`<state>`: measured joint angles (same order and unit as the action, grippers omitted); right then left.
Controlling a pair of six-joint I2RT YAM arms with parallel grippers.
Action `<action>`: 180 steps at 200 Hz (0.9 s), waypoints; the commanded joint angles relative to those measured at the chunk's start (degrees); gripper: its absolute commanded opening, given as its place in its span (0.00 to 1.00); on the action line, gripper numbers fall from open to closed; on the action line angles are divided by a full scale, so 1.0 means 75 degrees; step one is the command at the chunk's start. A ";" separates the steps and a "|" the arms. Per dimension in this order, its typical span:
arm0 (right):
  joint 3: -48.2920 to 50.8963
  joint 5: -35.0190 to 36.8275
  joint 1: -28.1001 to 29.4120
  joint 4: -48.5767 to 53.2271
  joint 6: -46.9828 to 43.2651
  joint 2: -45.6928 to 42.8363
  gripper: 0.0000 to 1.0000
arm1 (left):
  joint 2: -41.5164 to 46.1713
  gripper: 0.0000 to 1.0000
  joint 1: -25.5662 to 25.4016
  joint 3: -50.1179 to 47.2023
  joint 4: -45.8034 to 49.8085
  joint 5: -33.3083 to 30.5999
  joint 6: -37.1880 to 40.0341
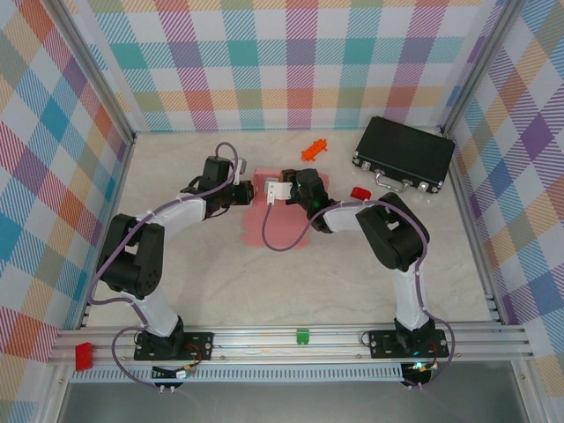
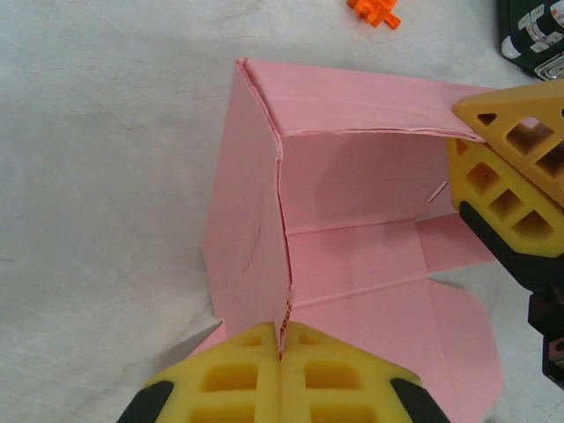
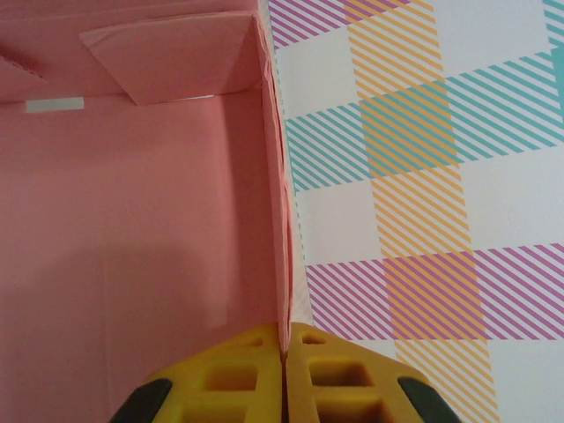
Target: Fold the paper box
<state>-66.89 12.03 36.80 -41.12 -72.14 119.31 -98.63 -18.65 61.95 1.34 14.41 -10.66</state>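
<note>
Two hands: left hand clenched on the edge of one upright wall of the pink thin-cardboard paper box; right hand clenched on another wall's edge.
Box position: middle of the pale marbled counter, slightly toward its far edge; half-raised, lower flaps lying flat.
Risk: opposed pulls may tear or crease the thin wall; an uneven release may let the walls spring flat.
Surface: smooth finish, so the box could slide under a sideways pull.
Room: plaid-papered walls; black hard case near the far right corner; small orange plastic piece by the far edge.
</note>
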 commanded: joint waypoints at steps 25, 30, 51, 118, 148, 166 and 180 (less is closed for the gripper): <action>-0.0012 -0.0059 0.0130 -0.0118 0.0009 0.0182 0.09 | -0.0307 0.02 -0.0267 -0.0009 -0.0258 0.0285 -0.0004; -0.0014 -0.0057 0.0137 -0.0118 0.0009 0.0176 0.09 | -0.0334 0.02 -0.0267 0.0006 -0.0271 0.0309 -0.0028; 0.0019 -0.0036 0.0131 -0.0182 -0.0015 0.0185 0.09 | -0.0452 0.03 -0.0267 0.0037 -0.0299 0.0299 -0.0062; 0.0105 -0.0150 0.0133 -0.0293 -0.0051 0.0146 0.09 | -0.0225 0.18 -0.0186 -0.0051 -0.0249 -0.0186 -0.0053; 0.0149 -0.0238 0.0130 -0.0361 -0.0085 0.0135 0.09 | -0.0037 0.29 0.0022 -0.0185 -0.0320 -0.0159 -0.0090; 0.0175 -0.0294 0.0134 -0.0417 -0.0085 0.0106 0.09 | 0.0071 0.33 0.0140 -0.0239 -0.0304 -0.0092 -0.0074; 0.0178 -0.0350 0.0130 -0.0447 -0.0084 0.0115 0.09 | 0.0189 0.37 0.0206 -0.0289 -0.0299 -0.0007 -0.0056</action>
<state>-66.39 11.62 37.26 -42.78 -72.77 119.35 -100.22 -18.41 60.99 -1.43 13.45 -11.31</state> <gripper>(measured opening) 0.092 0.344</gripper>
